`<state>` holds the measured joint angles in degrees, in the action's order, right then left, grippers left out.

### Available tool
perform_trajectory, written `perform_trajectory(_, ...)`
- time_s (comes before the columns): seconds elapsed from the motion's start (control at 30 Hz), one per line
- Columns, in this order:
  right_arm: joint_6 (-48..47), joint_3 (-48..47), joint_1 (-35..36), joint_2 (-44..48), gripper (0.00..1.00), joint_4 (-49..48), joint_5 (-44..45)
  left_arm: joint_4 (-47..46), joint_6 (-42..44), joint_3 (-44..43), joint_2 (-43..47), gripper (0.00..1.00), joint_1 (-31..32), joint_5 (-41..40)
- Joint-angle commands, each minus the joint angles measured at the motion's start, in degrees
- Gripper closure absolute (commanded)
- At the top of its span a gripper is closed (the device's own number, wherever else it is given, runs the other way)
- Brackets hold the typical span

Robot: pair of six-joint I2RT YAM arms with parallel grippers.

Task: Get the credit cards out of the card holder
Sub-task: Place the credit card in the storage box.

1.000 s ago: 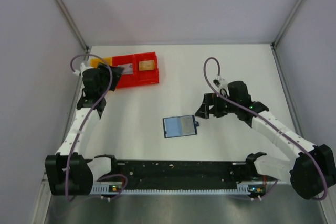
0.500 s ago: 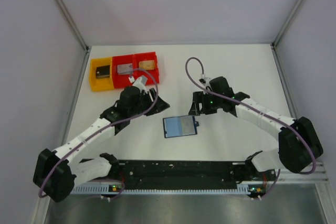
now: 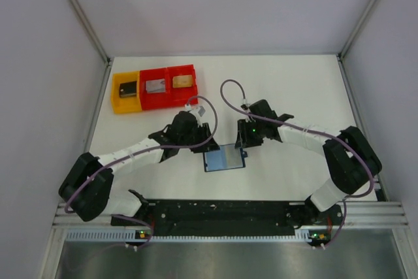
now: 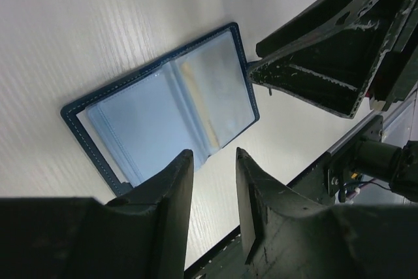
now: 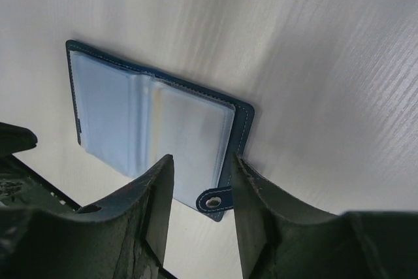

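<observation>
The card holder [image 3: 224,157] lies open and flat on the white table, its pale blue clear sleeves facing up [image 4: 163,106] [image 5: 150,129]. Its clasp tab [image 5: 212,202] sticks out from the right edge. A pale yellow strip shows by the fold; I cannot tell whether credit cards are inside. My left gripper [image 3: 208,143] [image 4: 213,155] hangs over the holder's left edge, its jaws a little apart with nothing between them. My right gripper [image 3: 243,140] [image 5: 202,159] hovers over the right edge and the tab, also narrowly open and empty.
At the back left, a yellow bin [image 3: 115,99] and a red bin [image 3: 168,100] stand side by side, each with flat card-like pieces inside. A black rail [image 3: 222,210] runs along the near edge between the arm bases. Grey walls close in the table.
The left arm has swung in to the card holder from the bins. Both pairs of jaws have narrowed. The holder has not moved.
</observation>
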<state>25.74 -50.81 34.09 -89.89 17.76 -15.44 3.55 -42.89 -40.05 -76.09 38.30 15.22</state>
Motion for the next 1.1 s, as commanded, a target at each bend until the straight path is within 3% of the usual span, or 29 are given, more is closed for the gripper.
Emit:
perform_trajectory(0.0, 0.37, -2.19, 0.89, -1.78, 0.62, -3.95, 0.50, -3.11, 1.76, 1.11, -2.56, 0.64, 1.33, 1.39)
perform_trajectory(0.4, 0.37, -1.31, 1.25, -4.07, 0.75, -5.28, -0.55, -0.92, -0.52, 4.02, -6.78, 0.81, 2.83, -0.63)
perform_trajectory(1.07, -0.42, -0.17, 1.60, -4.77, 0.75, -3.61, 1.03, 0.49, -1.75, 5.42, -8.54, 0.85, 3.01, -1.42)
